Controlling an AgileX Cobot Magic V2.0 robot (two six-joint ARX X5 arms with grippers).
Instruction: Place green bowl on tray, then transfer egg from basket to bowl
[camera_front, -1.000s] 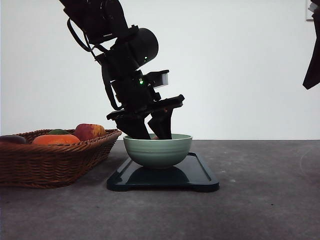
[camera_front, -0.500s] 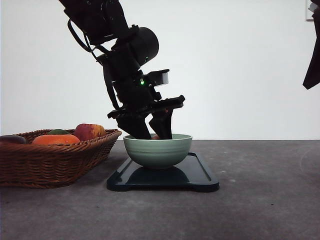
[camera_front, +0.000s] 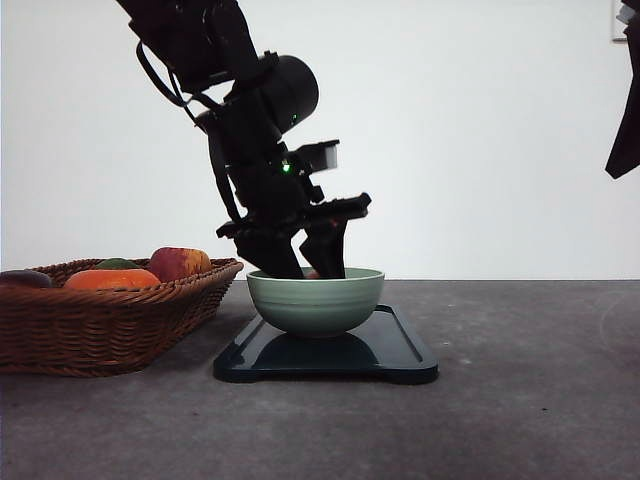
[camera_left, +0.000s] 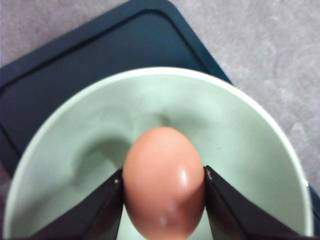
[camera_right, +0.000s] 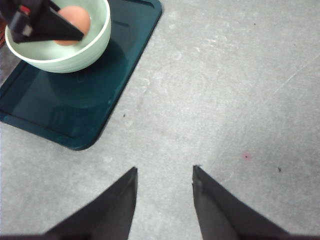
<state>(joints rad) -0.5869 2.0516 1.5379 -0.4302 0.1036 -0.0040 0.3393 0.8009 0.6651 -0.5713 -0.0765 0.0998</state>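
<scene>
The pale green bowl (camera_front: 315, 300) stands on the dark tray (camera_front: 400, 352). My left gripper (camera_front: 308, 262) reaches down into the bowl from above, tilted. In the left wrist view its two fingers press both sides of the brownish-pink egg (camera_left: 164, 182), which hangs over the bowl's inside (camera_left: 240, 130) with the tray (camera_left: 100, 55) beneath. The right wrist view looks down on the egg (camera_right: 76, 21) in the bowl (camera_right: 75, 56) on the tray (camera_right: 75, 110). My right gripper (camera_right: 165, 171) hovers open over bare table to the right of the tray.
The brown wicker basket (camera_front: 110, 325) sits left of the tray, almost touching it, holding an apple (camera_front: 178, 262) and an orange fruit (camera_front: 112, 279). My right arm (camera_front: 628, 100) hangs high at the right edge. Grey tabletop stretches right of the tray.
Almost nothing differs. The left arm has shifted a hair to the right, with the egg still between its fingers in the bowl.
</scene>
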